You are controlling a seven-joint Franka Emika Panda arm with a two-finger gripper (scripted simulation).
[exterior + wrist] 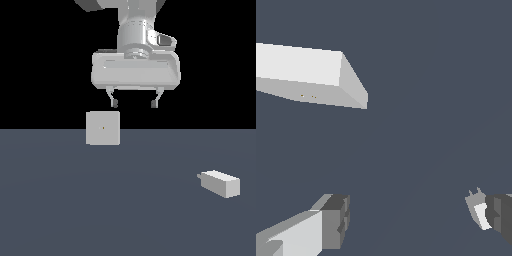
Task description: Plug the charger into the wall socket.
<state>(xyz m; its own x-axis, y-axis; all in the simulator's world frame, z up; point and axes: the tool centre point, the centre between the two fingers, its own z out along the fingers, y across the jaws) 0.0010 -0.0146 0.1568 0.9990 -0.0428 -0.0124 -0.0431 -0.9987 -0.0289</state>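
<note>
One charger [220, 183]: small, pale grey-white, matte, an elongated rectangular block with a short stubby prong on the end facing the exterior view's left. Lies flat on the table [125, 210] toward the exterior view's right, well apart from everything else. One wall socket [103, 128]: larger pale square block, upright, tiny dark dot at face centre, standing toward the exterior view's left. Smooth slate-grey table, plain and untextured. One gripper [134, 104] above, near the socket, spread wide, holding nothing, dark pads on pale fingers [333, 220].
</note>
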